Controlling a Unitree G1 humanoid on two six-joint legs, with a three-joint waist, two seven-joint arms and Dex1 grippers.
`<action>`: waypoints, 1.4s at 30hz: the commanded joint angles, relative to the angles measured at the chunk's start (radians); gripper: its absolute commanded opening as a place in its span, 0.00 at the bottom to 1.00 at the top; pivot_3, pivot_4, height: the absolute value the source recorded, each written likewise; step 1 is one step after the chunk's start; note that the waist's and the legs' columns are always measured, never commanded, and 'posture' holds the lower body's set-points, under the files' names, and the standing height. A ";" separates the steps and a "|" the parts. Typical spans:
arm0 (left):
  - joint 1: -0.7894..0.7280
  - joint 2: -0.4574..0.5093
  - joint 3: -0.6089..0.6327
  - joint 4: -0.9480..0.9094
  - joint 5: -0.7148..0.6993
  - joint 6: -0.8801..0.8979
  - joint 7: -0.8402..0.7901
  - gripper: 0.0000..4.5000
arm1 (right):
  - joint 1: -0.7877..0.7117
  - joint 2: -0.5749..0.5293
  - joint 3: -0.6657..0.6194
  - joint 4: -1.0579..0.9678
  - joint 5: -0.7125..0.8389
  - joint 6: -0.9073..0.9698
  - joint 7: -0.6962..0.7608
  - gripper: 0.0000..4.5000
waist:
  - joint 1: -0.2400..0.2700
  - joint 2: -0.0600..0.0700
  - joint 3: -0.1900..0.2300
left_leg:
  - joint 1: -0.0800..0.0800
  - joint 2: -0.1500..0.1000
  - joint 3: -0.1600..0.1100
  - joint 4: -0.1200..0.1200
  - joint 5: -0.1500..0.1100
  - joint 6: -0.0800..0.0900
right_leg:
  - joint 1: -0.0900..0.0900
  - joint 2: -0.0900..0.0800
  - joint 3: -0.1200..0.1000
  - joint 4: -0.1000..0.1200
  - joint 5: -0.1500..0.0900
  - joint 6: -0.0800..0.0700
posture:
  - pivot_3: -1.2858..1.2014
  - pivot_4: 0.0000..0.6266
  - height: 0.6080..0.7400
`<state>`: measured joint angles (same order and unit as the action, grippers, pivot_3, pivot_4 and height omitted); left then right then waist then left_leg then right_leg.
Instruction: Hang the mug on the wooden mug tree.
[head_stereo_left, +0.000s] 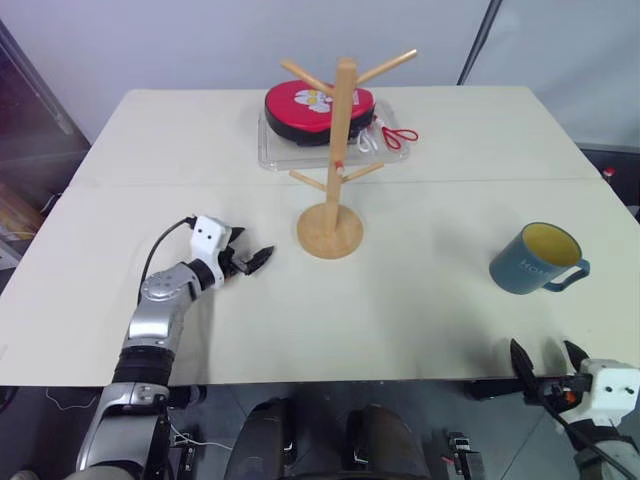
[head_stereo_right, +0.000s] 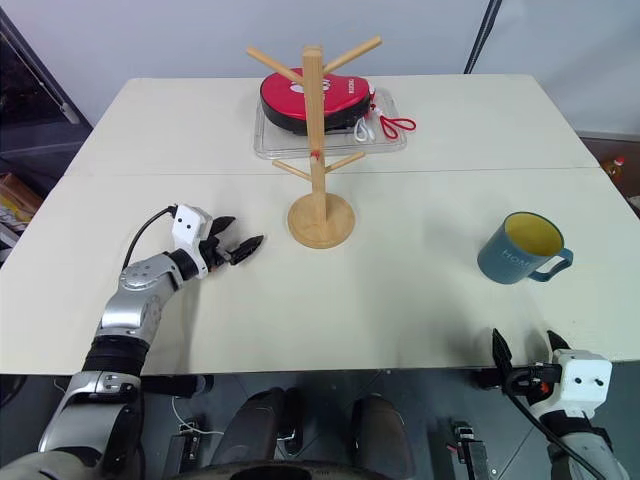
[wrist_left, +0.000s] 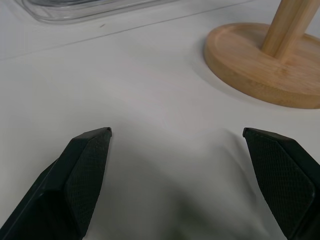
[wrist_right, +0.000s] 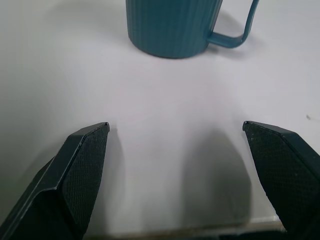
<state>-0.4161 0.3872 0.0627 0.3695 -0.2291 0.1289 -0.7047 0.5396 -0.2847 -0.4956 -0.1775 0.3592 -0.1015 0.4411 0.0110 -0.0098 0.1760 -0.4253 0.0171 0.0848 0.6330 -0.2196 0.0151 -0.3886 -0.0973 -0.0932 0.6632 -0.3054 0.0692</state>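
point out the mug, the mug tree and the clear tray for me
mug (head_stereo_left: 525, 266), left eye view, on its blue side wall
mug tree (head_stereo_left: 343, 130), left eye view, on the upright post
clear tray (head_stereo_left: 275, 152), left eye view, on its near left rim

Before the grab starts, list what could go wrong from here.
1. The mug stands near the table's right edge; a clumsy approach by the open right tool might push it off.
2. The wooden mug tree stands free; hooking the handle on a peg could tip it toward the clear tray behind.
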 joint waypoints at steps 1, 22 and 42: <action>0.004 -0.001 0.016 -0.043 -0.021 0.008 0.000 1.00 | -0.001 -0.010 -0.028 0.014 0.009 -0.026 0.004 0.99 | 0.000 0.000 0.000 | 0.000 0.000 0.000 0.000 0.000 0.000 | 0.000 0.000 0.000 0.000 0.000 0.000 | 0.52 0.24 1.00; 0.169 0.164 -0.168 -0.640 -0.329 0.310 -0.452 1.00 | -0.040 -0.004 -0.066 -0.056 -0.014 0.037 -0.163 0.99 | -0.001 0.005 -0.003 | 0.000 0.000 0.000 0.000 0.000 0.000 | 0.000 -0.001 0.001 0.000 0.000 -0.001 | 0.52 0.24 1.00; 0.079 0.086 -0.271 -0.711 -0.294 0.294 -0.397 1.00 | -0.362 -0.148 -0.088 0.158 -0.060 0.155 -0.267 0.99 | 0.000 0.008 -0.005 | 0.001 -0.001 0.001 0.002 0.000 0.001 | 0.001 0.002 0.003 0.001 0.000 0.000 | 0.52 0.24 1.00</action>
<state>-0.3279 0.4760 -0.2155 -0.2989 -0.5131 0.4278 -1.1094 0.1802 -0.4131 -0.5610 -0.0112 0.3035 0.0590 0.1769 0.0108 -0.0023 0.1713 -0.4244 0.0165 0.0861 0.6347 -0.2194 0.0158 -0.3876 -0.0958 -0.0902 0.6643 -0.3055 0.0690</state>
